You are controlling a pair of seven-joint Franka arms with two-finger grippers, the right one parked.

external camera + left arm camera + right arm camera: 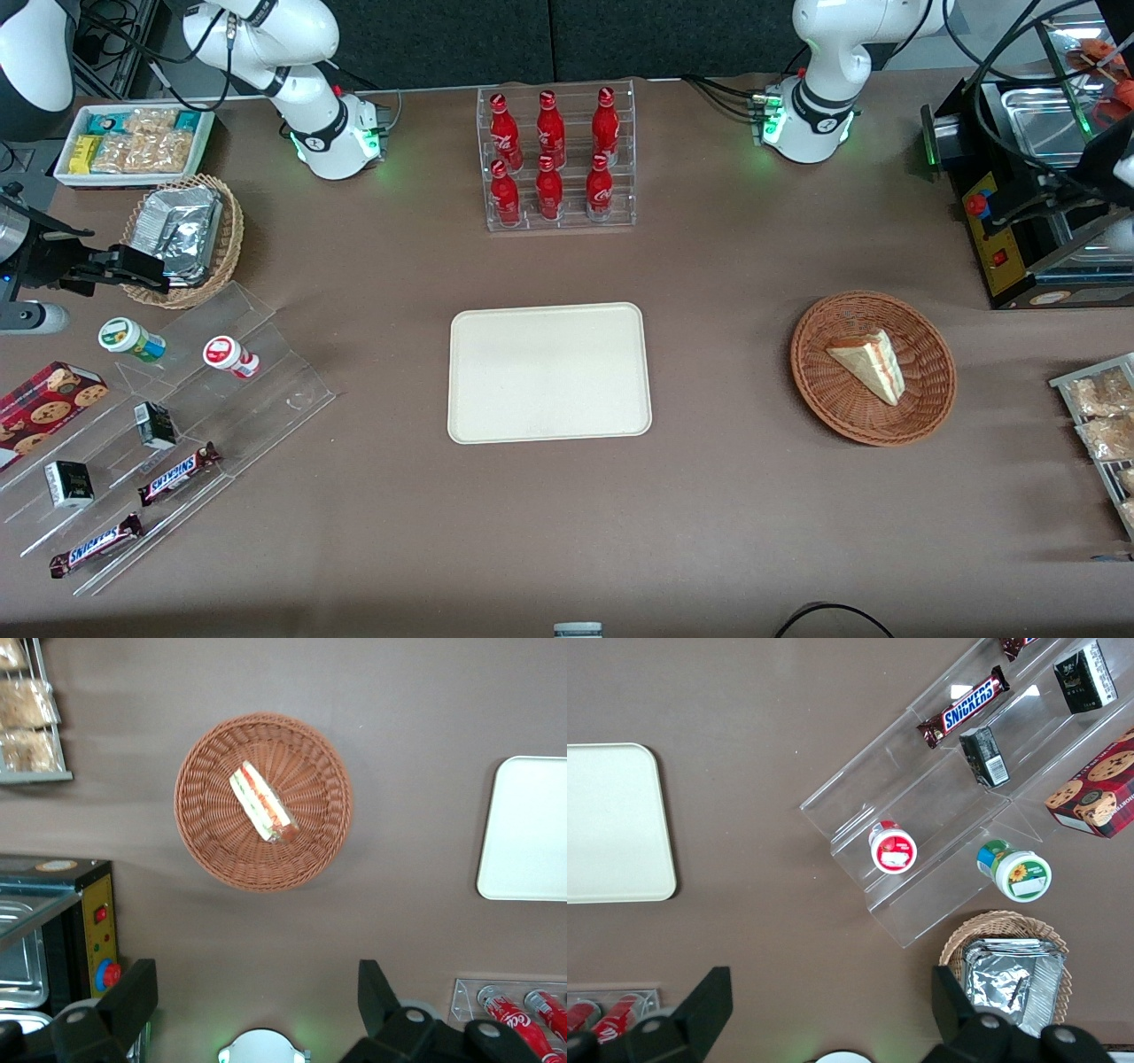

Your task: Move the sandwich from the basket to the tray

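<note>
Between the two black fingers [133, 992] of the left arm's gripper [257, 997] lies only bare brown tabletop [425, 700] — the fingers are spread wide and grasp nothing. Well below the fingertips and apart from them sits the round reddish-brown woven wicker basket [199, 828], and in it, near the middle, lies the small triangular sandwich of pale bread [261, 803] with red and green filling along its edge, untouched. Farther off sideways, toward the parked arm's end, the flat cream rectangular tray with rounded corners [549, 372] rests on the table, well apart from the basket — nothing lies on it.
</note>
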